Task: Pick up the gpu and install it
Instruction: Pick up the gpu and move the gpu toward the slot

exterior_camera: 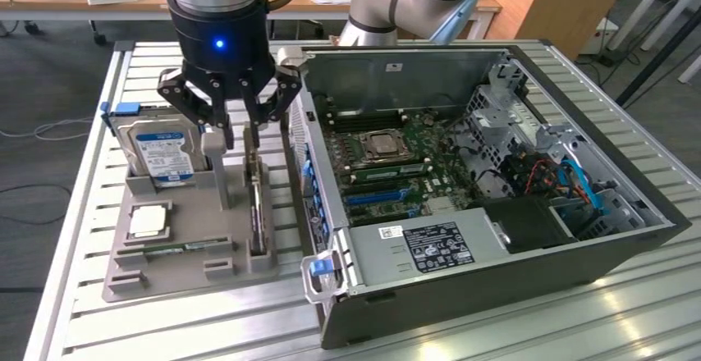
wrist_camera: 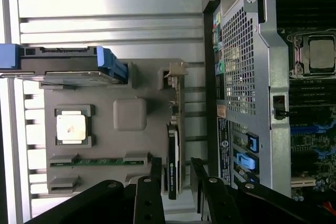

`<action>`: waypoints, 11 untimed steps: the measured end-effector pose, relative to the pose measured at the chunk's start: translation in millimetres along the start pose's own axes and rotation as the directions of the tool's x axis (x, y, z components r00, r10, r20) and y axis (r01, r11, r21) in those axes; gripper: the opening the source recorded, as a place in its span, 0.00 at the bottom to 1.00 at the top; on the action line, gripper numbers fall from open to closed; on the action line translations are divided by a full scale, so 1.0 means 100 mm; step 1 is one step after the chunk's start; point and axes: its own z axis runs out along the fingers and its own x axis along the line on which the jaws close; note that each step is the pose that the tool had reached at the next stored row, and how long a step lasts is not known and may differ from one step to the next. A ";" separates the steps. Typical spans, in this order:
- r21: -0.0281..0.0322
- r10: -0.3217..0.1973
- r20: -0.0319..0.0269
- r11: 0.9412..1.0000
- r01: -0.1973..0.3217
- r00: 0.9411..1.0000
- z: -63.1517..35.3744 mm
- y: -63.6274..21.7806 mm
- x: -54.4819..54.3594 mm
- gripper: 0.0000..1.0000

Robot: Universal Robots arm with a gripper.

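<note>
The gpu stands on its edge in a slot of the grey holder tray, a thin dark card with a metal bracket at its far end. Seen edge-on in the wrist view, the gpu runs straight between my fingers. My gripper hangs just above the card's far half, open, with one finger on each side of it. A gap shows between the fingers and the card. The open computer case lies at the exterior view's right, its motherboard exposed.
On the same tray stand a silver hard drive with a blue label, a processor chip and a green memory stick. The case's metal wall lies close beside the card. All rests on a slatted aluminium table.
</note>
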 end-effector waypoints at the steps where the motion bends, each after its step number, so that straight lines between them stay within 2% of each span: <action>1: 0.000 0.000 0.000 1.000 0.000 1.000 0.002 0.000 0.00 0.36; 11: 0.000 0.000 0.003 1.000 0.000 1.000 0.075 -0.005 0.01 0.36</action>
